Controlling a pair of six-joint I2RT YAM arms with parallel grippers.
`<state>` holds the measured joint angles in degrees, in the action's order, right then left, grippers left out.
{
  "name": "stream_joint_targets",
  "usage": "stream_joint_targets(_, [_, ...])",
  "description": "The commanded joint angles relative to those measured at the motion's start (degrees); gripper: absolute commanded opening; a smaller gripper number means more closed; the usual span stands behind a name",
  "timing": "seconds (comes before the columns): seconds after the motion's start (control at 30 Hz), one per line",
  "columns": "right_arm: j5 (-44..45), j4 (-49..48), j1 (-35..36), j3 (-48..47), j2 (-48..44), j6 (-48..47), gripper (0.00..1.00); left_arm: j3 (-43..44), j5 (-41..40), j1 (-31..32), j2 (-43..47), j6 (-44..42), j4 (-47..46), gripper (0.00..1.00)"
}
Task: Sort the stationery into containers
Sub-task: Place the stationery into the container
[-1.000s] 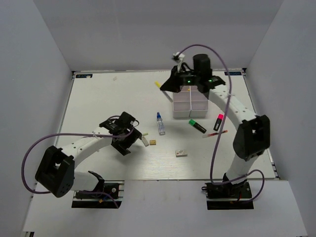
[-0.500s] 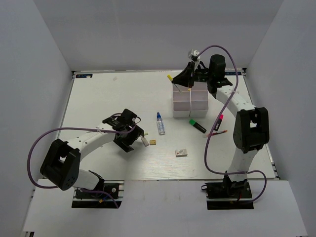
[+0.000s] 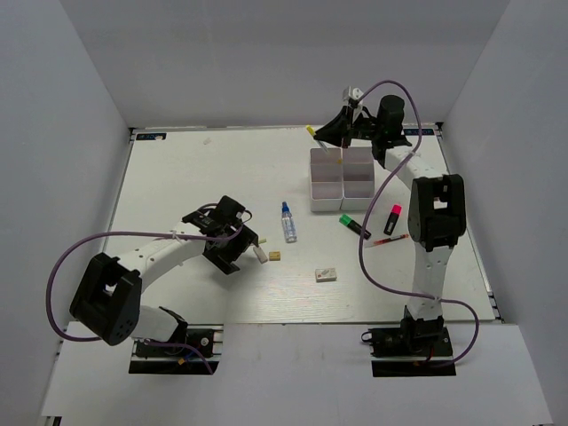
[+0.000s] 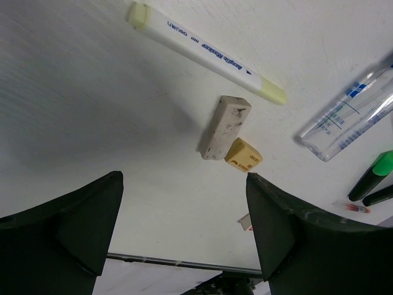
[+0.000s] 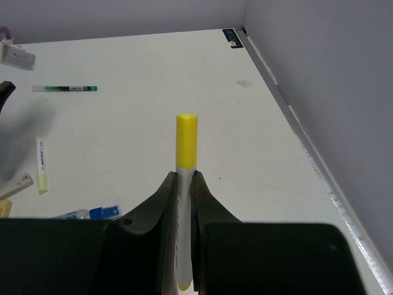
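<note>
Hovering at the far edge of the white plastic six-compartment tray (image 3: 326,202), the right gripper (image 5: 186,184) pinches a yellow-capped white pen (image 5: 186,144), cap outward, not yet let go; the left gripper (image 4: 184,227) hangs spread and empty above a second white pen with pale yellow ends (image 4: 206,52), a grey-white eraser (image 4: 224,127) and a tan eraser (image 4: 243,155) touching it; most of the sorting looks undone, since the blue-capped clear bottle (image 3: 289,222), green-black highlighter (image 3: 355,225), pink highlighter (image 3: 391,219), thin red pen (image 3: 386,240) and small white eraser (image 3: 326,275) all lie loose on the table (image 3: 177,177); whether any compartment holds anything I cannot tell; the arm is just beyond the far cells, and the held pen's lower end is in view past the fingers.
</note>
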<state>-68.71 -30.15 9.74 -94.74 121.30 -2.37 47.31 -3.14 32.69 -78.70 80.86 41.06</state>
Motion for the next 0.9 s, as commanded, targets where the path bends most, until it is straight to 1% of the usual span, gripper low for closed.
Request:
stream_joint_targets(0.0, [0.5, 0.5, -0.1, -3.1, 1.4, -5.1, 0.0, -0.4, 0.4, -0.3, 2.1, 0.4, 1.2, 0.9])
stream_joint_targets(0.13, [1.6, 2.2, -0.2, -2.6, 2.7, -6.9, 0.0, -0.4, 0.9, -0.3, 1.5, 1.8, 1.7, 0.93])
stream_joint_targets(0.27, [2.3, 3.3, -0.4, -2.1, 3.4, -8.1, 0.13, 1.9, -0.2, -0.3, -0.7, 2.3, 2.9, 0.94])
stream_joint_targets(0.3, [2.5, 3.5, -0.3, -2.1, 3.6, -8.2, 0.23, 1.9, -0.2, -0.3, -0.7, 2.3, 2.9, 0.94])
stream_joint_targets(0.37, [2.7, 3.8, -0.5, -2.3, 3.8, -8.4, 0.3, 3.6, -0.8, -0.8, -2.2, 2.8, 3.4, 0.95])
stream_joint_targets(0.4, [2.7, 3.8, -0.5, -2.2, 3.6, -8.4, 0.39, 4.4, -0.8, -0.8, -3.5, 2.8, 3.4, 0.95])
stream_joint_targets(0.53, [2.4, 3.8, -1.1, -1.6, 2.5, -8.1, 0.48, 7.0, -0.8, -1.9, -7.2, 2.8, 3.9, 0.95])
stream_joint_targets(0.6, [2.2, 3.3, -1.6, -0.7, 0.4, -7.2, 0.52, 7.9, -0.8, -2.5, -8.4, 2.8, 3.9, 0.95])
stream_joint_targets(0.63, [2.0, 2.6, -1.9, 0.4, -0.3, -6.8, 0.54, 8.6, -0.8, -2.5, -8.9, 2.8, 4.6, 0.94])
stream_joint_targets(0.67, [2.0, 2.6, -2.4, 2.1, -3.4, -6.4, 0.56, 8.6, -0.8, -2.5, -9.7, 2.8, 4.6, 0.91])
stream_joint_targets(0.7, [2.4, 2.6, -2.6, 3.1, -4.6, -6.6, 0.56, 9.2, -0.8, -3.1, -9.7, 2.8, 5.6, 0.89])
stream_joint_targets(0.73, [4.1, 2.8, -3.1, 5.6, -7.7, -6.9, 0.58, 9.2, -1.4, -3.2, -10.2, 3.5, 7.2, 0.87])
stream_joint_targets(0.77, [5.2, 3.3, -3.1, 8.4, -11.1, -7.6, 0.58, 9.2, -1.4, -3.2, -10.2, 4.6, 8.0, 0.86])
stream_joint_targets(0.8, [6.1, 3.7, -3.4, 11.3, -12.6, -8.1, 0.58, 9.2, -1.4, -3.7, -10.2, 5.4, 8.7, 0.86])
stream_joint_targets(0.83, [6.7, 5.2, -3.6, 14.7, -16.1, -9.5, 0.58, 9.2, -2.0, -3.7, -10.2, 6.7, 8.7, 0.84])
stream_joint_targets(0.87, [7.2, 8.1, -3.7, 15.6, -17.8, -10.1, 0.58, 8.0, -2.0, -3.7, -9.7, 6.7, 8.7, 0.83])
